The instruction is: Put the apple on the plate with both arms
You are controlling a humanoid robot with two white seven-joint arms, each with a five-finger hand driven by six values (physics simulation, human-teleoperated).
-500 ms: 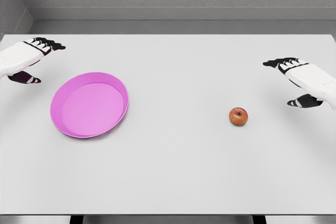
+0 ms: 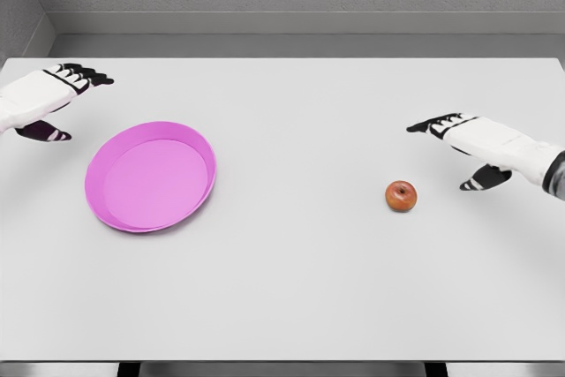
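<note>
A: What has changed in the last half second?

B: The right hand (image 2: pixel 472 143) has slid in from the desk's right edge toward the apple (image 2: pixel 401 195). Its fingers (image 2: pixel 430 124) now reach out above and just right of the fruit, where before the whole hand sat well off to the side.

A: Has it got hold of anything?

B: No. The fingers are spread and relaxed, thumb hanging apart below them, nothing between. The hand is near the apple but not touching it.

A: And the apple itself?

B: In the same spot, upright on the bare desk (image 2: pixel 300 289), right of the middle. The plate (image 2: pixel 99 203) lies well apart from it on the left side, with nothing on it.

A: The left hand?

B: The left hand (image 2: pixel 40 99) waits at the far left edge, just beyond the plate, barely shifted. Its fingers are loosely open too, holding nothing.

A: So where does that leave the task?

B: I'd judge it's the opening reach. The right hand is closing on the apple and the grasp isn't made yet. It needs to drop lower and swing the fingers round the fruit. Since the apple is round, a clumsy nudge could roll it away.
</note>
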